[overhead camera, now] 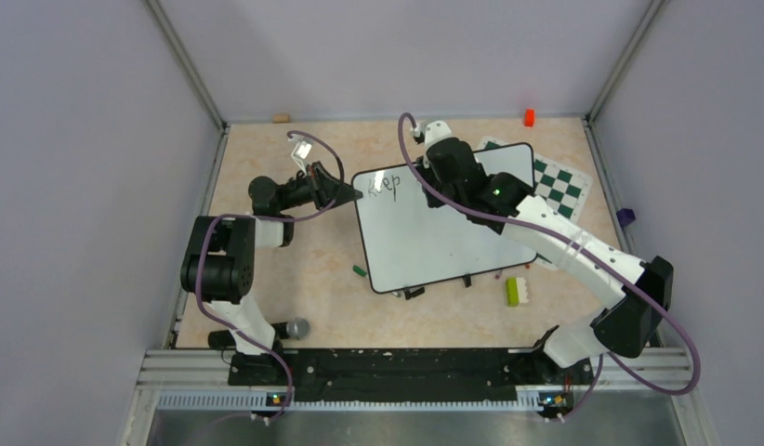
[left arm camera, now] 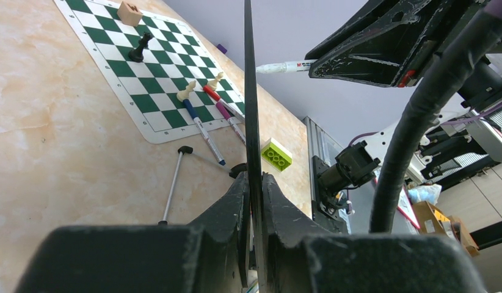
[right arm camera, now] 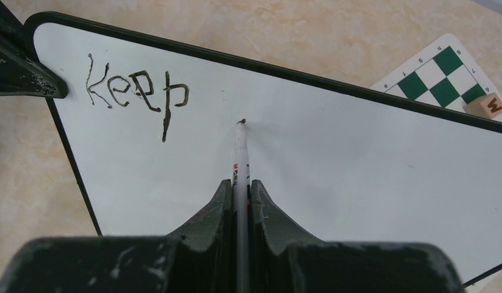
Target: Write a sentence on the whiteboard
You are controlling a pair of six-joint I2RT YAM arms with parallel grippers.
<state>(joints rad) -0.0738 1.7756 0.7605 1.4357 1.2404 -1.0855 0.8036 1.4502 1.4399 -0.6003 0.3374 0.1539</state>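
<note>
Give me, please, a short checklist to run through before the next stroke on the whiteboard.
1. Grip of left hand on the whiteboard rim: ok.
2. Grip of right hand on the marker: ok.
3. Marker tip on the white face, right of "Keep": ok.
4. Blank space beyond the tip for the next word: ok.
5. Whole sentence written: not ok, only "Keep" is there.
6. Board steady under writing pressure: cannot tell.
</note>
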